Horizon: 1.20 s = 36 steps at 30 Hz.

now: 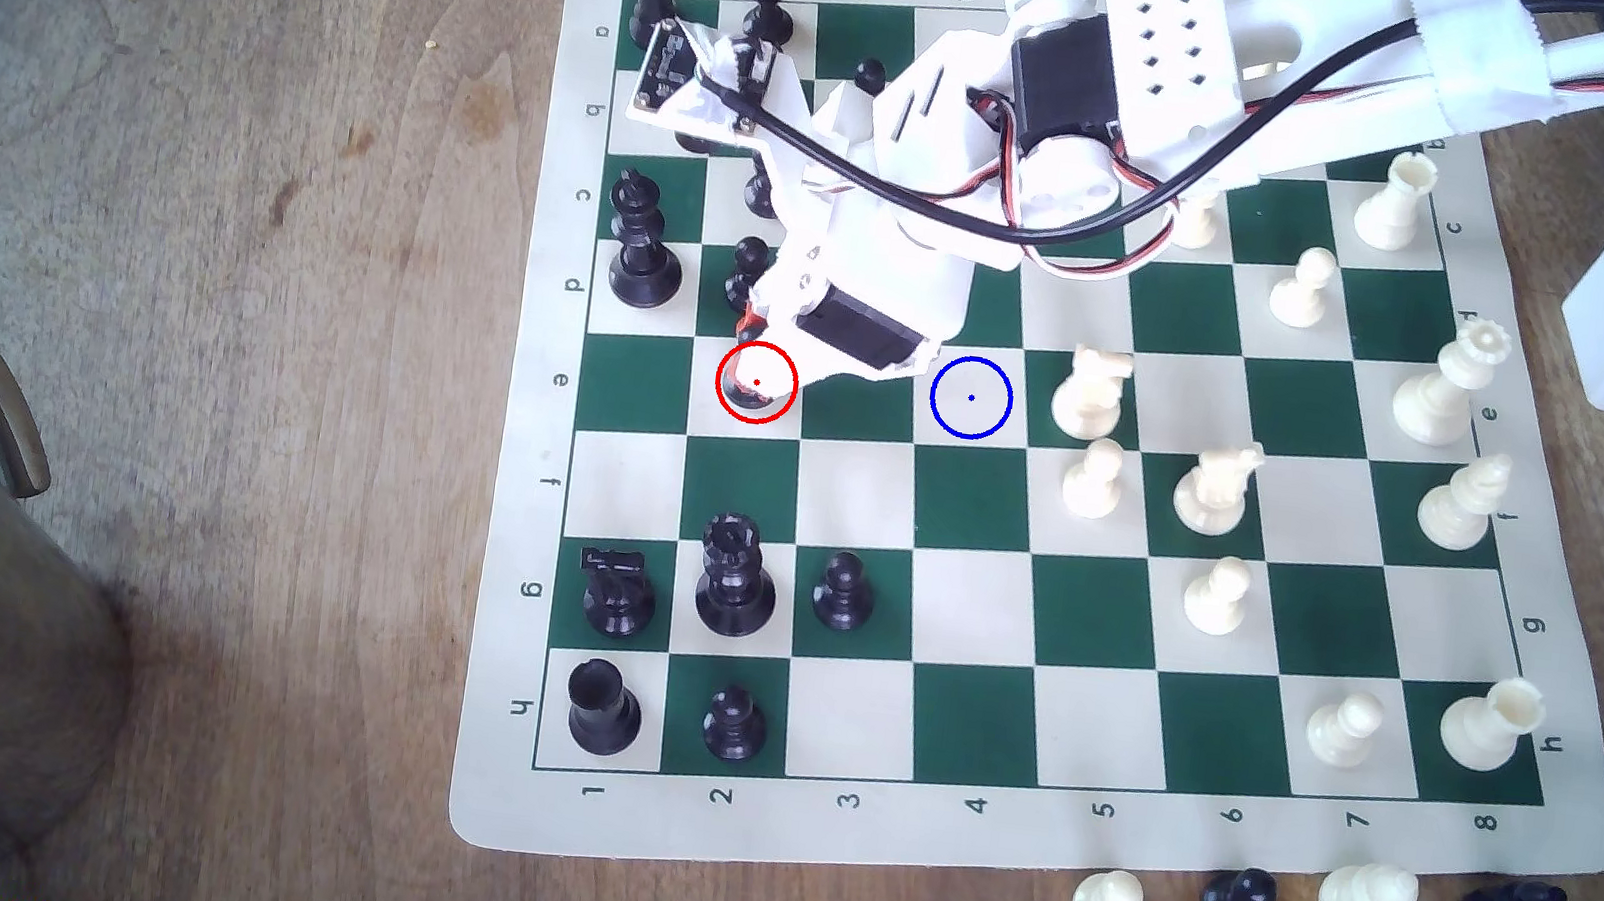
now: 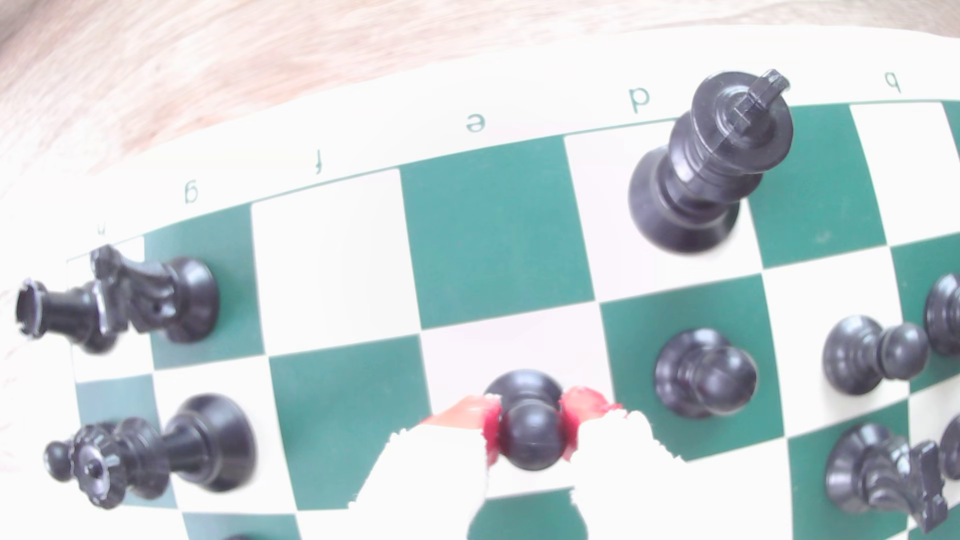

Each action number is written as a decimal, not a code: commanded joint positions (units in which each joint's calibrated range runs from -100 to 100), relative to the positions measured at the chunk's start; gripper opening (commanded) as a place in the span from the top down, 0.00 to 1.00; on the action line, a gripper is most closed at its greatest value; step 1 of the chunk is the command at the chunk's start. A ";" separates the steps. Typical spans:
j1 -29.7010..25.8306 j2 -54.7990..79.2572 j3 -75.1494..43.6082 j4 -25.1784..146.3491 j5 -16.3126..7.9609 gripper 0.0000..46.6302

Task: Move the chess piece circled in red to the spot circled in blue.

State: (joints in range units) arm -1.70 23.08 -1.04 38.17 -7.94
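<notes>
Black pawn (image 2: 530, 431) clamped between red-tipped end effector (image 2: 530, 433) fingers on its square

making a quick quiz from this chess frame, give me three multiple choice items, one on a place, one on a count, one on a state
1. Where is the blue-ringed square relative to the red-circled pawn in the exterior view?
A. two squares to its right, same row
B. the next square to its left
C. off the board

2. How many pieces lie off the board, beside its edge with the numbers?
A. two
B. four
C. six

3. What is the gripper doing?
A. open above a bare square
B. holding a white knight
C. red-tipped fingers flank the pawn's head

Answers: 1 A, one green square lies between them. 2 B, two cream, two black. 3 C, the wrist view shows it.
</notes>
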 commanded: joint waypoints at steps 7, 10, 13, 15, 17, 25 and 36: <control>1.11 -10.60 -4.31 5.40 1.03 1.00; 1.19 -17.23 -3.13 8.52 1.07 1.00; 0.95 -23.68 1.86 10.15 1.07 1.00; 0.72 -27.16 6.66 10.56 1.12 1.00; 0.56 -30.21 11.92 10.24 1.22 1.00; 0.48 -39.30 33.68 2.29 1.03 1.00; -1.16 -37.68 42.65 -6.80 0.83 1.00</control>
State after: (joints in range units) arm -2.14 -12.95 42.16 33.86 -7.06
